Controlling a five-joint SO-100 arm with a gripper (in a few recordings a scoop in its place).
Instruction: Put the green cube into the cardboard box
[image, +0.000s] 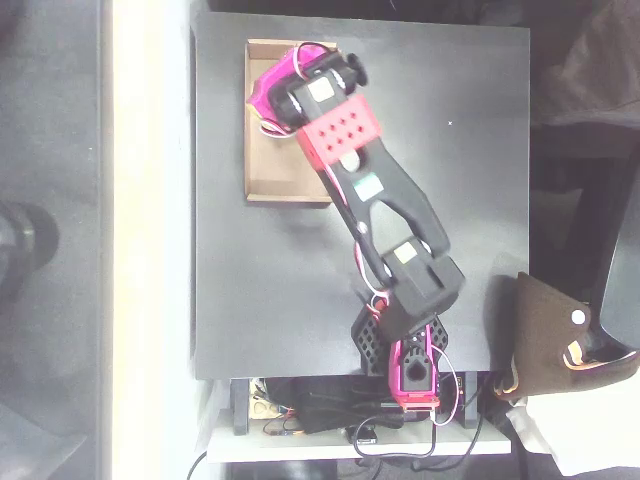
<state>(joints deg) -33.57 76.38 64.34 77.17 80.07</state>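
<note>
The cardboard box (285, 175) lies at the back left of the black table (460, 150), with its long side running front to back. My black and red arm reaches from the table's front edge over the far half of the box. The magenta gripper (268, 92) hangs above the box's far end, close to its left wall. The wrist covers its jaws, so how they stand is unclear. The green cube is hidden.
The table's left edge runs just left of the box, with a pale strip (150, 240) beyond it. The arm's base (405, 350) and a tangle of cables (340, 415) sit at the front edge. A brown object (545, 330) lies off the table's right side.
</note>
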